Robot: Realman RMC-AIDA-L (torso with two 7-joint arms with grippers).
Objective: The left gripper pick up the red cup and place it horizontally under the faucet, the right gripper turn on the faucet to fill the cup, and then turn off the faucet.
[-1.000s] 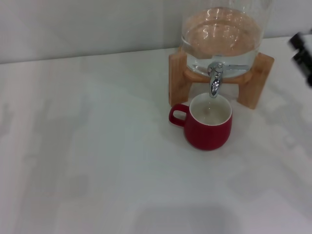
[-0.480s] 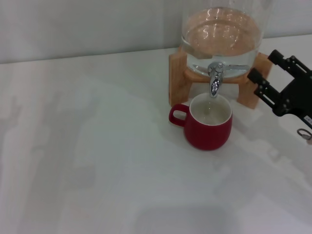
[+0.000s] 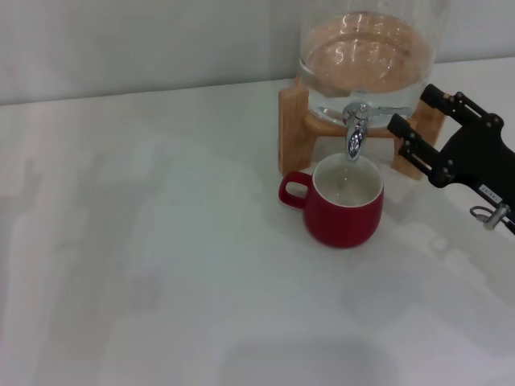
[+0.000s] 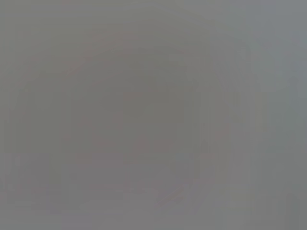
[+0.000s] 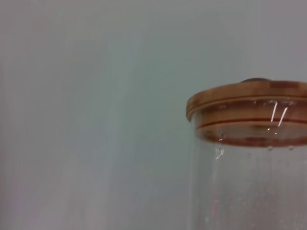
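Glass jar dispenser [image 3: 366, 60] on its wooden stand [image 3: 294, 133] carries the faucet [image 3: 355, 129] directly above the red cup [image 3: 344, 201], which stands upright just before the stand. Beside the faucet's right, the right gripper [image 3: 412, 117] hovers with fingers spread, grasping nothing; bare table [image 3: 145, 257] spreads wide left of the cup.

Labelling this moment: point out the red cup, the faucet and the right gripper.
red cup [image 3: 344, 217], head view, front of its red body.
faucet [image 3: 354, 133], head view, chrome spout.
right gripper [image 3: 414, 112], head view, between its fingertips.

A clear glass jar dispenser [image 3: 366, 56] holding water sits in a wooden stand [image 3: 294, 129] at the back of the white worktop [image 3: 161, 265] — a wooden lid [image 5: 247, 112] caps the jar.
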